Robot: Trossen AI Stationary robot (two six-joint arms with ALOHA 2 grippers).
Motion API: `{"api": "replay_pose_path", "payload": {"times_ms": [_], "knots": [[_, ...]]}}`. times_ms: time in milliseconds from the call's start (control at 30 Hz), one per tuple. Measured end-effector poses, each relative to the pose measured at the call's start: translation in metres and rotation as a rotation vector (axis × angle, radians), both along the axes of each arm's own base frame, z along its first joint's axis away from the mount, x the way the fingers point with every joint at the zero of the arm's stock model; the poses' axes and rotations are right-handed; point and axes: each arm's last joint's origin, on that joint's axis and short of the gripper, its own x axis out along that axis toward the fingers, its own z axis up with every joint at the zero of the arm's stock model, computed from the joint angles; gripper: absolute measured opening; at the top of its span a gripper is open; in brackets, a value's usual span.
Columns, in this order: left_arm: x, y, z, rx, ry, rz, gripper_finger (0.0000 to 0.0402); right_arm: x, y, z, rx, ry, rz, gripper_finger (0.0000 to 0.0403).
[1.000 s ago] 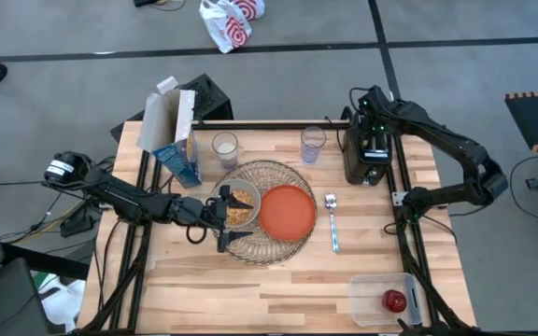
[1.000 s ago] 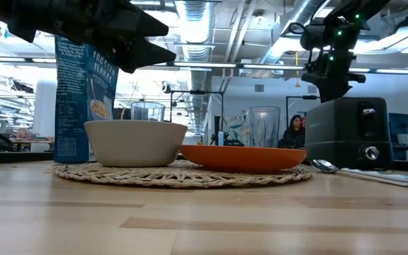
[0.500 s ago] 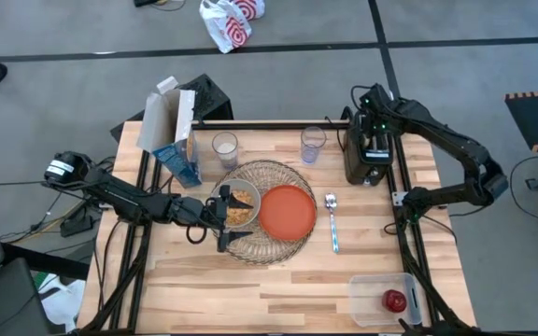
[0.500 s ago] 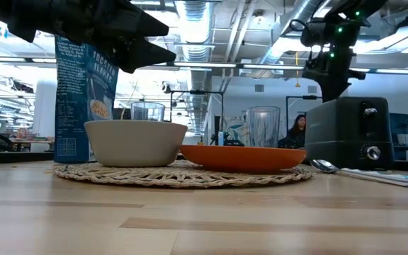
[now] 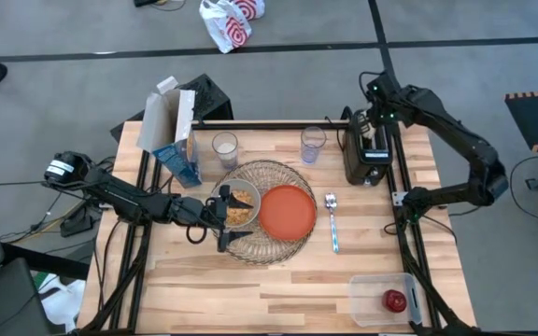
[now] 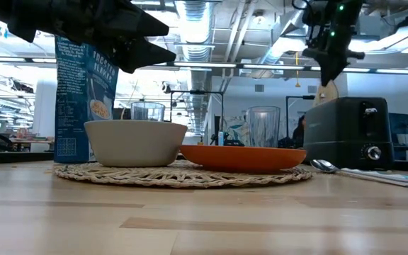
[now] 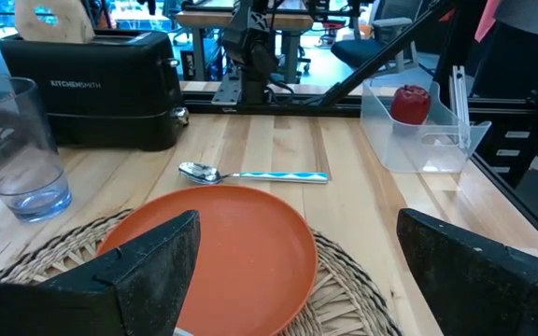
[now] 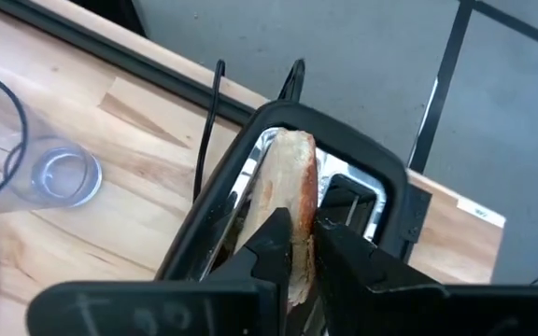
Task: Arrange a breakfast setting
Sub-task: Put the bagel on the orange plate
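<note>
My right gripper [image 5: 374, 119] is above the black toaster [image 5: 363, 159] at the table's far right, shut on the bread [image 8: 290, 173]. My left gripper [image 5: 223, 220] is open and empty, hovering over the near-left side of the grey bowl [image 5: 241, 205]. The bowl and the orange plate [image 5: 288, 211] rest on the round woven mat [image 5: 267, 245]. The metal spoon [image 5: 332, 222] lies to the right of the mat. Two clear glasses [image 5: 224, 147] [image 5: 313, 143] and the blue-white cereal box [image 5: 180, 142] stand behind it. The red apple [image 5: 395, 301] lies in the clear tub [image 5: 372, 301]. My right gripper pinches the bread's upper end [image 8: 293, 217] between its two fingers [image 8: 271, 235], one on each flat face. The fingers point down from above. The bread hangs upright below them [image 6: 324, 91], its lower end at the toaster's slot [image 8: 250, 201].
The toaster stands at the far right edge, with a black cable behind it. The tub with the apple is at the near right corner. Bare tabletop [image 5: 204, 289] lies along the near edge. A person [image 6: 299, 131] shows in the room behind the table.
My right gripper has gone up from the toaster's top, staying shut on the bread. The bread has risen out of the slot and now shows between the gripper and the toaster.
</note>
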Motion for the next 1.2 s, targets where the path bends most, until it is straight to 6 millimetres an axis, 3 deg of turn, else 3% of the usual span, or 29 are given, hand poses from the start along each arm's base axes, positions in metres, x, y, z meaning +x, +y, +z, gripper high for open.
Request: {"api": "replay_pose_path", "payload": {"times_ms": [367, 800, 1000, 1200], "knots": [[0.0, 0.0, 0.0, 0.0, 0.0, 0.0, 0.0348, 0.009, 0.019, 0.039, -0.062, -0.059, 0.092, 0.0067], [0.0, 0.0, 0.0, 0.0, 0.0, -0.001, 0.0348, 0.035, 0.072, 0.055, 0.033, -0.318, 0.424, 0.0067], [0.0, 0.0, 0.0, 0.0, 0.0, -0.001, 0.0348, 0.062, 0.096, 0.049, 0.047, -0.353, 0.579, 0.0067], [0.0, 0.0, 0.0, -0.002, -0.001, -0.003, 0.0348, 0.086, 0.108, 0.008, 0.114, -0.455, 0.733, 0.0067]]}}
